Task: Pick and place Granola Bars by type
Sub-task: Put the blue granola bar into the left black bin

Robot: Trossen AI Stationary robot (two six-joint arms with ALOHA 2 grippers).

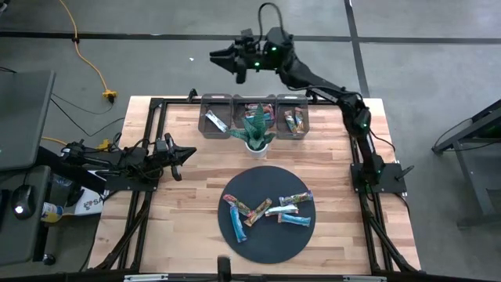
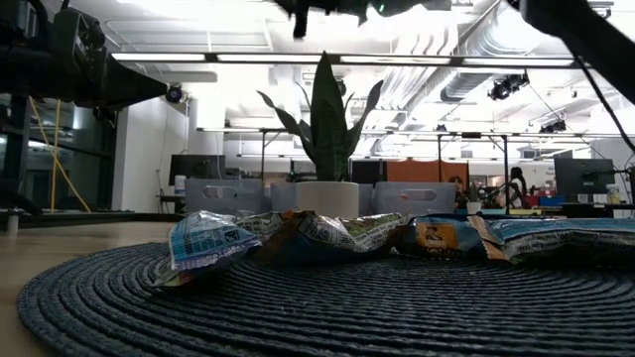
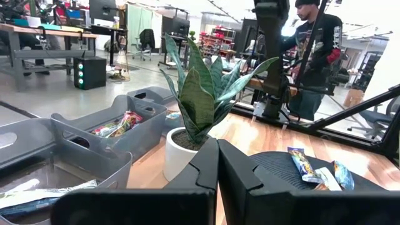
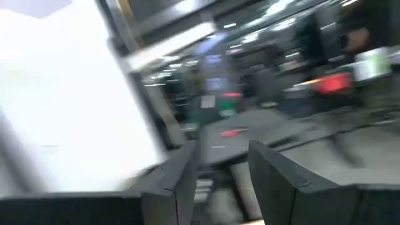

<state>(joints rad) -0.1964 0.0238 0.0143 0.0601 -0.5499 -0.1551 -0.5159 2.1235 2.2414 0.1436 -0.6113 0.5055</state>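
Several granola bars (image 1: 268, 210) in blue, orange, green and white wrappers lie flat in a loose heap on a dark round mat (image 1: 235, 239); the low view shows the granola bars (image 2: 327, 238) up close. More bars lie in the grey bins: a white one (image 1: 215, 121) in the left bin, orange ones (image 1: 293, 121) in the right. My left gripper (image 1: 185, 154) is shut and empty, level over the table's left side, pointing at the plant. My right gripper (image 1: 223, 57) is open and empty, held high beyond the table's far edge.
A spiky potted plant (image 1: 255, 131) stands in front of the three bins (image 1: 218, 102), between them and the mat. In the left wrist view the plant (image 3: 200, 106) is straight ahead and a person (image 3: 315, 56) stands beyond the table. Bare wood lies left and right of the mat.
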